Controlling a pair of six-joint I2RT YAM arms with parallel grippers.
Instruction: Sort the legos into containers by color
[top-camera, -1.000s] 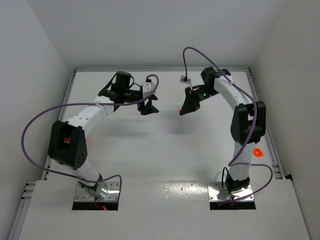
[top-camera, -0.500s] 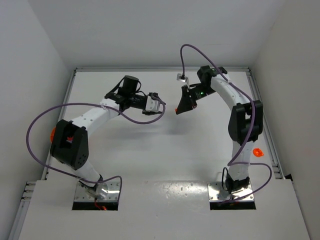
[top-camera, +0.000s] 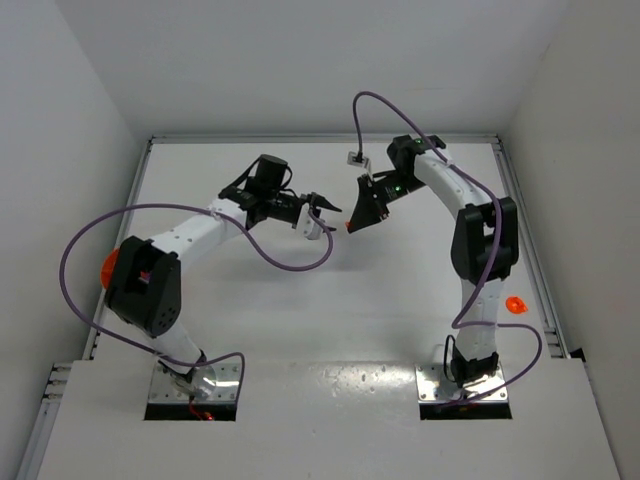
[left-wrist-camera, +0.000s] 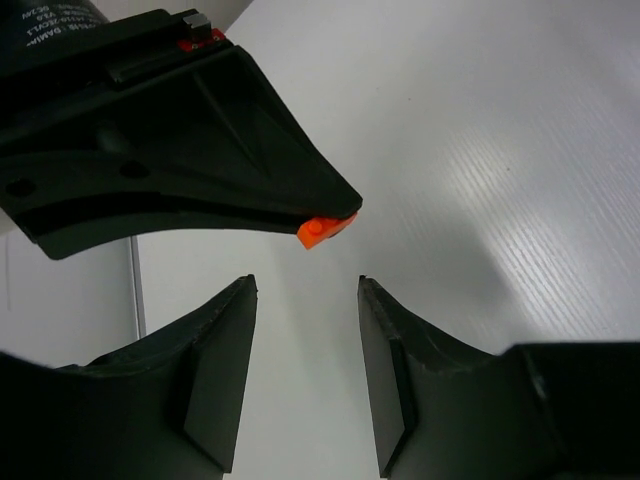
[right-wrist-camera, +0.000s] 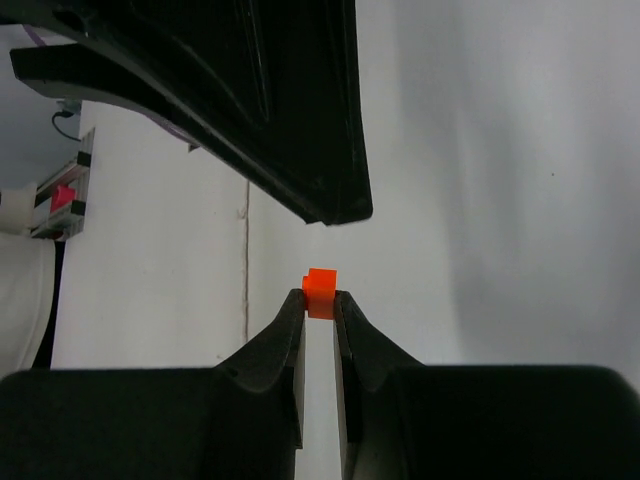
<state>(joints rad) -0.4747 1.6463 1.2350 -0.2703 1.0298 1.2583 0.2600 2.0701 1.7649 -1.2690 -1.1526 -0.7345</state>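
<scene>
My right gripper (right-wrist-camera: 319, 298) is shut on a tiny orange lego (right-wrist-camera: 320, 290), pinched at its fingertips and held in the air. In the top view it hangs over the far middle of the table (top-camera: 350, 224), tip to tip with my left gripper (top-camera: 328, 208). The left gripper (left-wrist-camera: 305, 285) stands open with nothing between its fingers. The orange lego (left-wrist-camera: 326, 230) sits just beyond their tips, under the right gripper's black fingers (left-wrist-camera: 200, 160). An orange rounded thing (top-camera: 109, 266), maybe the container, shows partly behind my left arm's elbow.
A small orange item (top-camera: 515, 303) lies by the table's right edge beside my right arm. The white table (top-camera: 330, 300) has a raised rim and white walls round it. Purple cables loop off both arms. One left finger (right-wrist-camera: 290, 120) fills the top of the right wrist view.
My left gripper has swung right and turned toward the right gripper, and its jaws have narrowed. The right gripper has shifted slightly left with the orange lego still held.
</scene>
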